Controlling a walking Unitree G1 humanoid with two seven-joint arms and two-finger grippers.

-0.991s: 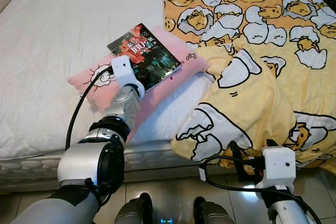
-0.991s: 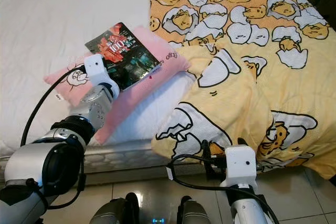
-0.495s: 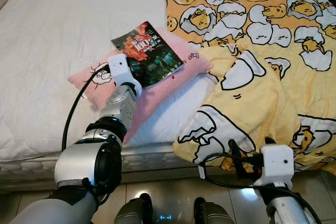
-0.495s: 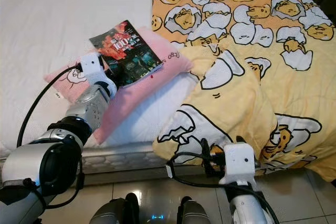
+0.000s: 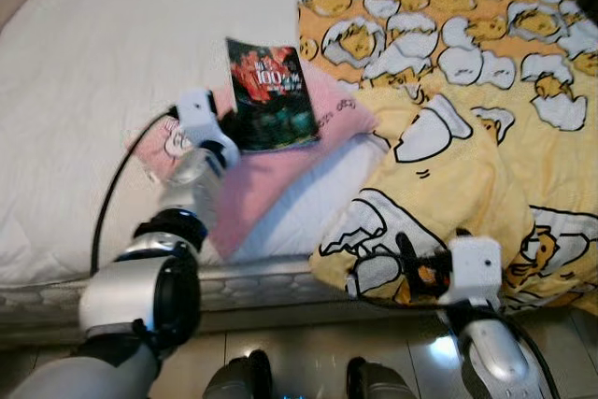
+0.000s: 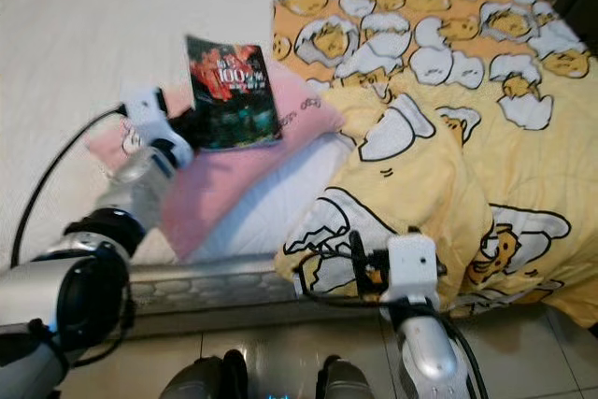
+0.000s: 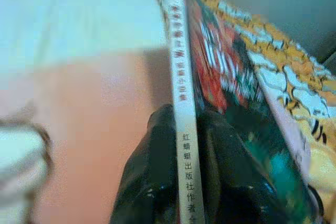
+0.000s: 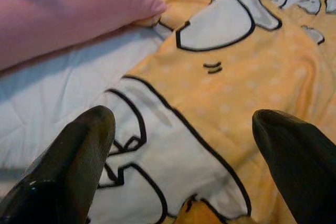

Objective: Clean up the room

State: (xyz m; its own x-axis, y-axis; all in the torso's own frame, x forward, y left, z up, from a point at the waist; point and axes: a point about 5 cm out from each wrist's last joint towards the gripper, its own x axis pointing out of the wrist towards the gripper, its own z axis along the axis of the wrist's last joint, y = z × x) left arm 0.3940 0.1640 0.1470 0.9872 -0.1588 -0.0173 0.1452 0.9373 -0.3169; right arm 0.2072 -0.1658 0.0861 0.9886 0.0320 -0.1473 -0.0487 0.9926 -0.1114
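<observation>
The left gripper (image 7: 184,129) has its two black fingers clamped on the spine of the book (image 5: 271,95), lifting it just above the pink pillow (image 5: 271,179) near the bed's (image 5: 112,53) front edge. The right gripper (image 8: 181,171) hangs with fingers spread wide before the yellow duvet (image 5: 467,184) at the bed's front edge. The book-clearing step seems in hand; next it likely needs carrying to a proper place.

Head stereo pair: looked forward and down, sharing the bed (image 5: 112,72). Left wrist: very close along the book (image 7: 181,103) spine. Right wrist: close over the blanket (image 8: 220,93).
</observation>
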